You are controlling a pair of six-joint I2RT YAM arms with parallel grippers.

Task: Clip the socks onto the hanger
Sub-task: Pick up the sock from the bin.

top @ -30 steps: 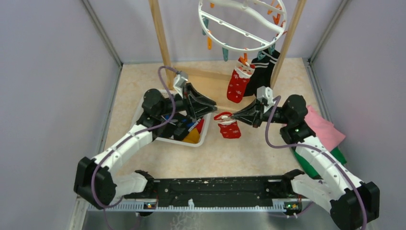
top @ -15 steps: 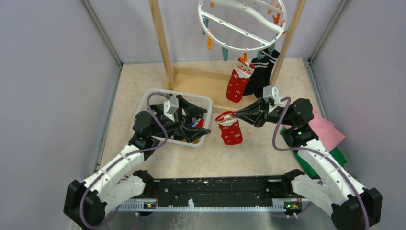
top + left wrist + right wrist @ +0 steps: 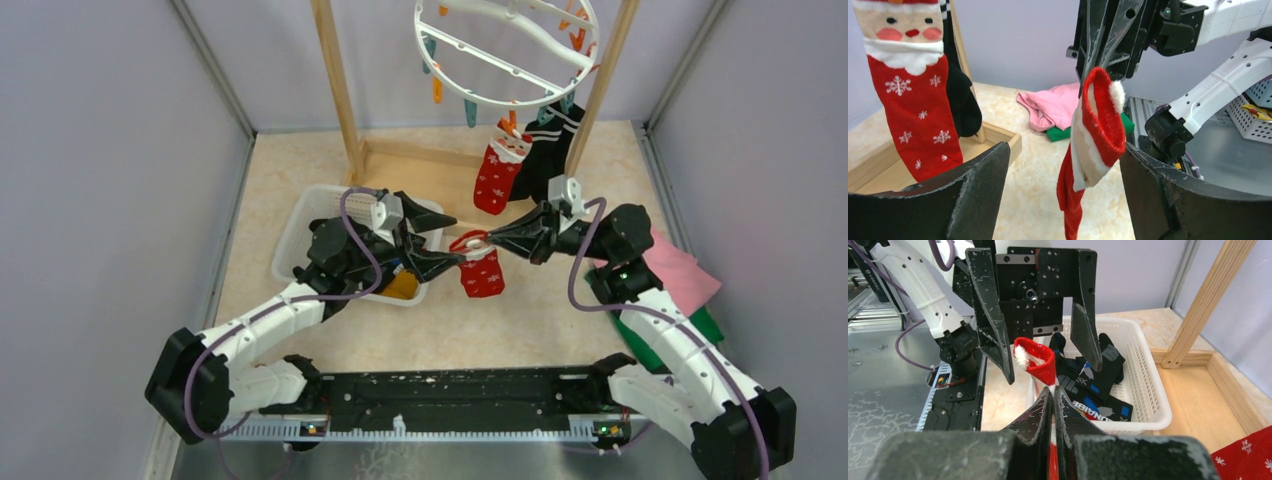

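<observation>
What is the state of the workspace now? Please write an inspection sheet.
Surface: beige table, nothing spilled seen.
Job's things: hanger carries hung red sock and black sock; held red sock hangs in the air; more socks in white basket.
Clutter: pink cloth and green cloth beside the right arm.
Grippers: right gripper jaws shut on held red sock's cuff; left gripper jaws open, either side of it.
Cables: purple cables loop along both arms, none seen caught.
Surroundings: wooden frame, grey walls.
</observation>
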